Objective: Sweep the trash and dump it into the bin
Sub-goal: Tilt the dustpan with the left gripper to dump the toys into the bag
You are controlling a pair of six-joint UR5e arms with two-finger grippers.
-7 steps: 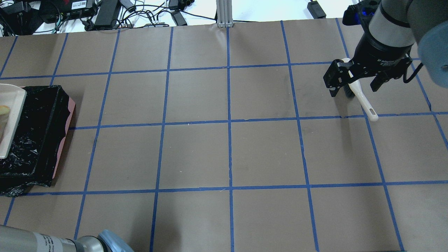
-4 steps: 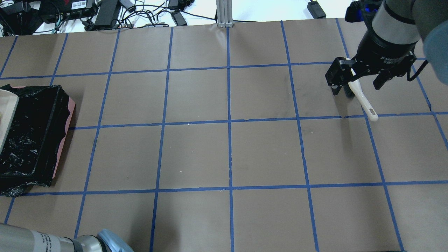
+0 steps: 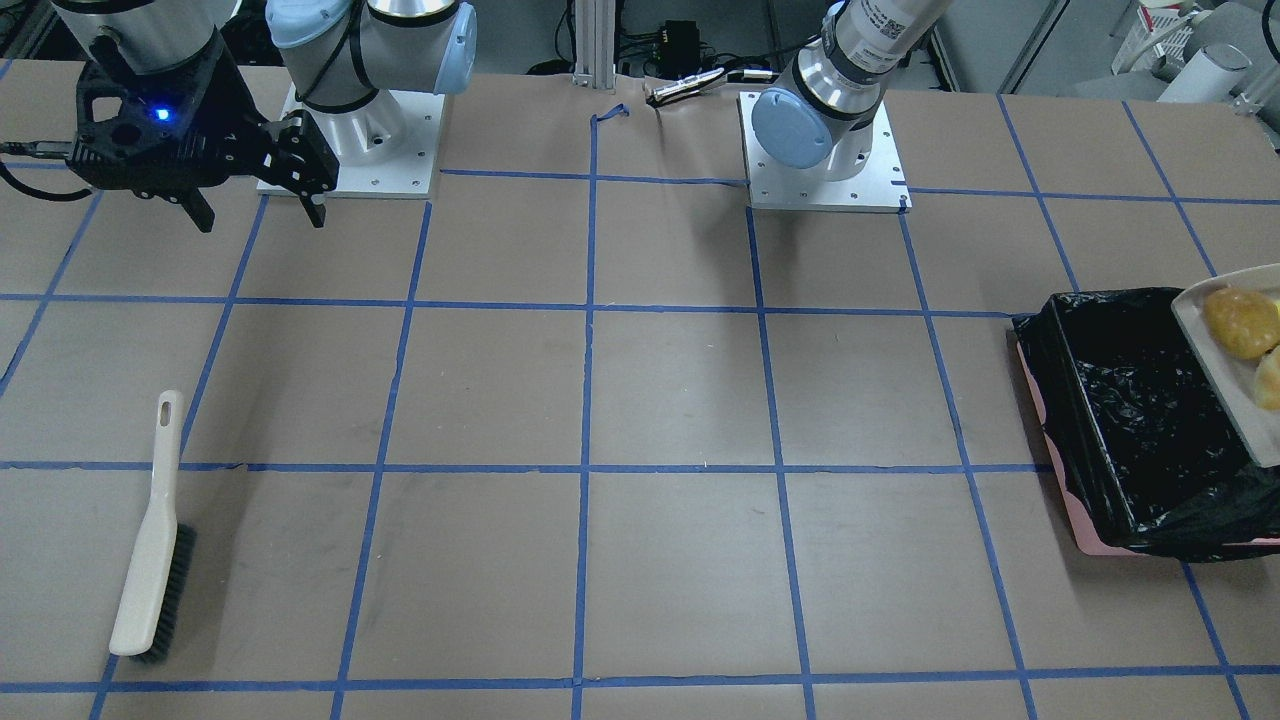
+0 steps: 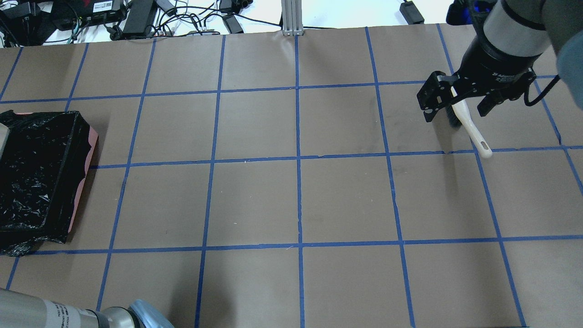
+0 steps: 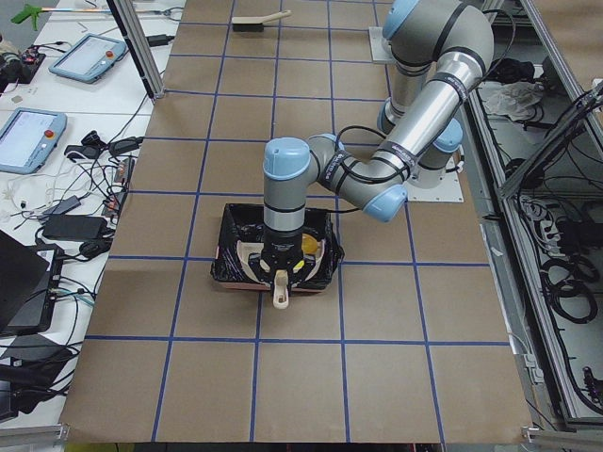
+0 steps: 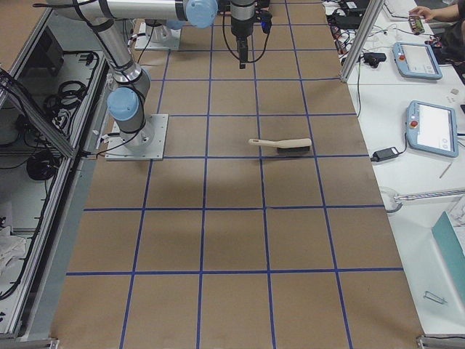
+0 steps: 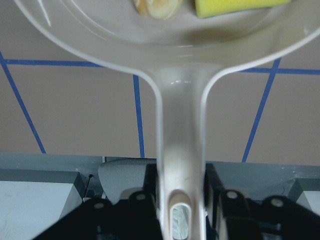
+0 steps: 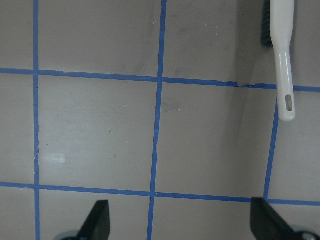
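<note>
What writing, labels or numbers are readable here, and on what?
No text is readable.
White print above the right gripper: too blurred to read.
Sticker on the left arm: too small.
White label on a black box behind the table: too small.

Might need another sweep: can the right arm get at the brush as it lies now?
Probably yes. The right gripper hangs open above the table, and the brush lies flat on it, nothing beside it, handle toward the robot. The left gripper holds the dustpan far off over the bin.
</note>
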